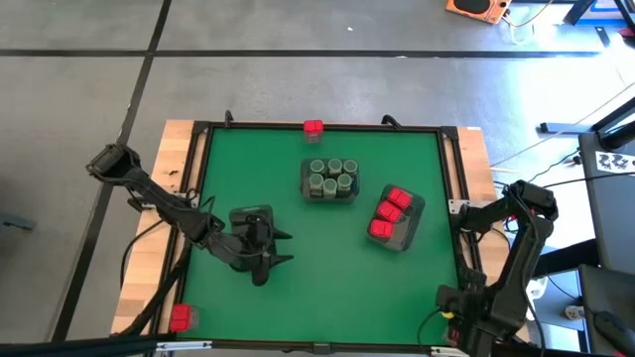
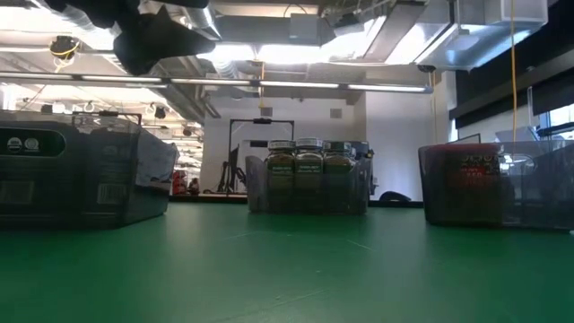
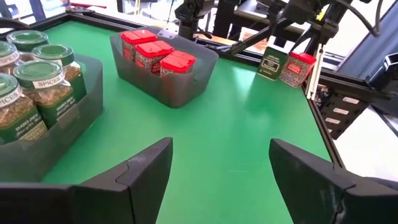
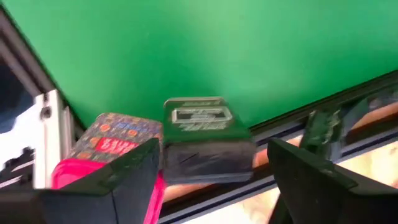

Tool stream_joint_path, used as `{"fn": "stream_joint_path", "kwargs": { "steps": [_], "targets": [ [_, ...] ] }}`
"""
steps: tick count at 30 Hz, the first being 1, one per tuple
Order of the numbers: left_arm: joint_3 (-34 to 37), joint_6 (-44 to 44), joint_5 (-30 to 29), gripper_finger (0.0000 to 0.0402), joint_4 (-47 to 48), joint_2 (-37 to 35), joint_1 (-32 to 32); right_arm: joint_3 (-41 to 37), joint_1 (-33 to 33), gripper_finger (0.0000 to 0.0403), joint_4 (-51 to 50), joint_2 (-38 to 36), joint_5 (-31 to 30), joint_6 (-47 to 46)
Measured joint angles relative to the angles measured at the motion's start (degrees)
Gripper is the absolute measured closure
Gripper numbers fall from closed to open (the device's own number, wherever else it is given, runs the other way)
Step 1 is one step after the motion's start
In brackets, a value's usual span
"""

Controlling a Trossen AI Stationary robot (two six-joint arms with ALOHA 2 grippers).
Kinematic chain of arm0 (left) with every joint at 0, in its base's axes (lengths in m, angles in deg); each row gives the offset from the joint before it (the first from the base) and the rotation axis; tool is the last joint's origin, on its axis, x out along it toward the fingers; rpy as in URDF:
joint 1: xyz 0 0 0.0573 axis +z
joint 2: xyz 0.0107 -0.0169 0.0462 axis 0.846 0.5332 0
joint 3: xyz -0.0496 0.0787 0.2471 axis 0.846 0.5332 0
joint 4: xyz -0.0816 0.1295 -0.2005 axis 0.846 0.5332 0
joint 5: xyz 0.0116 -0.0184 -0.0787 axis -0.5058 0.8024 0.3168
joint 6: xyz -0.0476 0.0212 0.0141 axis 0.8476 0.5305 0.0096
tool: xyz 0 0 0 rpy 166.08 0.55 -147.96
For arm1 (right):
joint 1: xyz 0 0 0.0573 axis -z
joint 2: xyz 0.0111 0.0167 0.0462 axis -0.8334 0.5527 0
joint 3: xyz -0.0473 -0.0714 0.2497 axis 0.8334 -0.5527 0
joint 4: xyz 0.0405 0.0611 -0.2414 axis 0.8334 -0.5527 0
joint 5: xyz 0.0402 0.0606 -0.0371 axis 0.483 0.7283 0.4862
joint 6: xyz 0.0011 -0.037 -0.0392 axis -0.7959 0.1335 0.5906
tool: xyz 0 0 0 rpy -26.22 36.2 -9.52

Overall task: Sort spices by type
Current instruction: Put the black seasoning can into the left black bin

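Left hand point(image 1: 266, 256) spread wide and empty over the tabletop point(image 1: 298, 248); right hand point(image 4: 211, 180) opened around dark tin point(image 4: 202, 140), presumably for pickup.

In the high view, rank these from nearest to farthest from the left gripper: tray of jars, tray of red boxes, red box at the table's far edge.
Left gripper:
1. Tray of jars, mid-table.
2. Tray of red boxes, toward the right arm.
3. Red box, far edge.

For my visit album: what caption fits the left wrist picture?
Left arm's open fingers hover over the green table, facing a tray of spice jars and a tray of red boxes.
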Motion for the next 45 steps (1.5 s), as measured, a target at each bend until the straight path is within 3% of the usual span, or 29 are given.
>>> {"fn": "stream_joint_path", "kwargs": {
  "steps": [7, 16, 21, 45],
  "targets": [
    [0.0, 1.0, 0.0, 0.0137, 0.0, 0.0, 0.0, 0.0, 1.1, 0.0107, 0.4, 0.0, 4.3, -8.0],
    [0.0, 3.4, 0.0, 0.0137, 0.0, 0.0, 0.0, 0.0, 2.2, 0.0107, 0.9, -0.2, 8.4, -38.7],
    [0.0, 3.3, 0.0, 0.0137, 0.0, 0.0, -0.2, 0.1, 2.3, 0.0107, 0.8, -0.2, 10.0, -48.5],
    [0.0, -1.6, 0.1, 0.0137, 0.1, 0.0, -0.7, 0.1, 5.9, 0.0107, -0.2, 6.6, 15.9, -49.3]
  ]
}}
